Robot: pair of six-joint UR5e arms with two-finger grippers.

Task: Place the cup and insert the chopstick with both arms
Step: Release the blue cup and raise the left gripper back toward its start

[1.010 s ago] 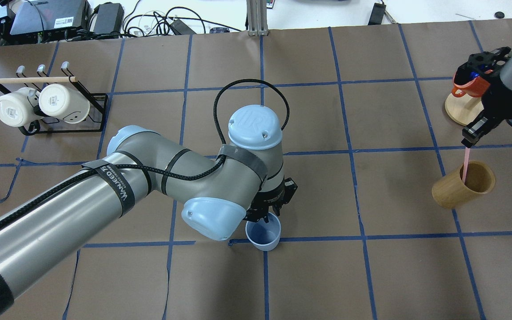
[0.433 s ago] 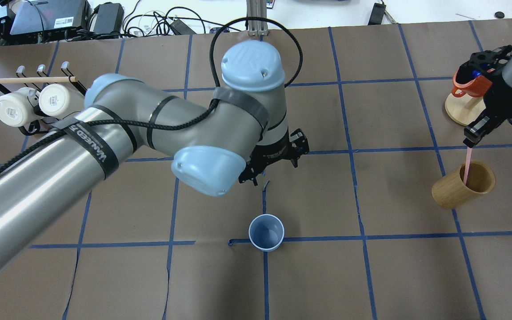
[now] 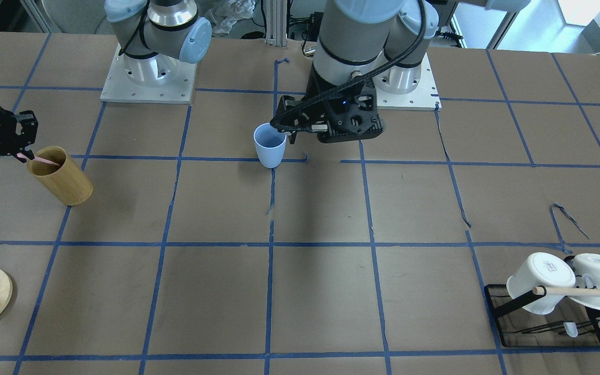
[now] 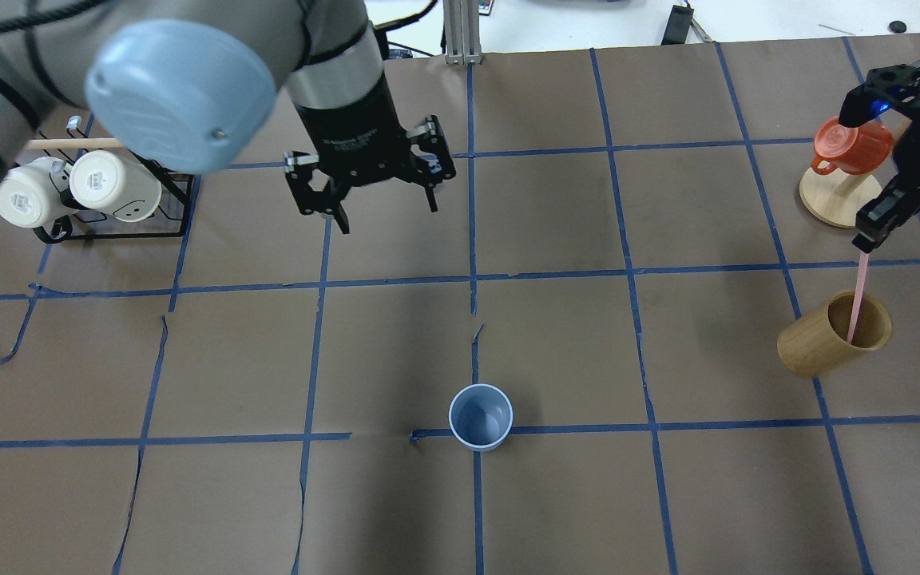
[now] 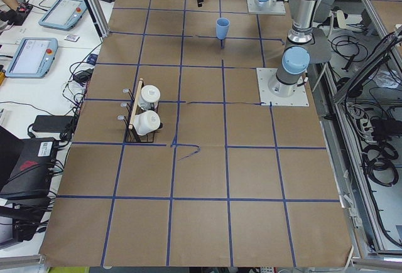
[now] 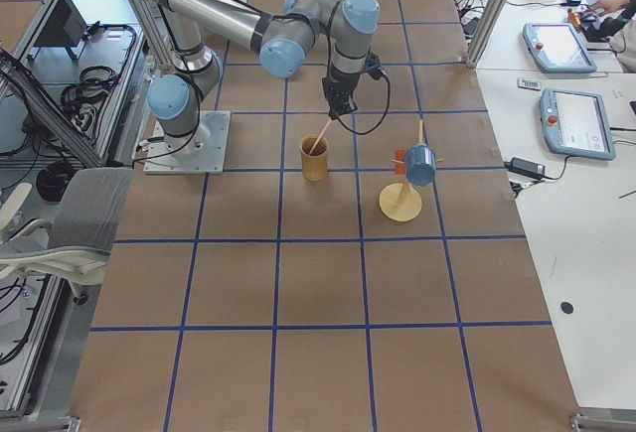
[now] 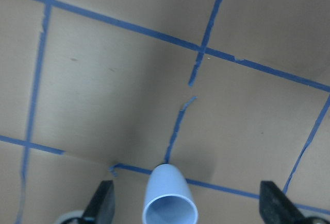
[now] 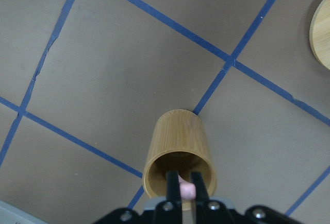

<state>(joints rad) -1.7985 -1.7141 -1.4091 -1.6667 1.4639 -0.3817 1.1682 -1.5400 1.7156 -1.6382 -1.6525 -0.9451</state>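
The pale blue cup (image 4: 481,417) stands upright and alone on a blue tape line; it also shows in the front view (image 3: 270,146) and the left wrist view (image 7: 169,198). My left gripper (image 4: 388,216) is open and empty, raised well above and apart from the cup; its fingers (image 7: 103,201) frame the cup from above. My right gripper (image 4: 875,231) is shut on a pale pink chopstick (image 4: 857,295), whose lower end sits inside the tan bamboo cylinder (image 4: 835,331). In the right wrist view, the chopstick (image 8: 186,189) shows between the shut fingers over the cylinder (image 8: 178,152).
A black rack with white mugs (image 4: 77,188) and a wooden rod stands at the far left. An orange cup (image 4: 851,148) hangs on a wooden stand beside my right arm. Blue tape lines grid the brown table.
My left gripper let go of the cup, rose and moved away toward the far left. The cup stayed upright. My right gripper lifted the chopstick a little higher in the bamboo cylinder.
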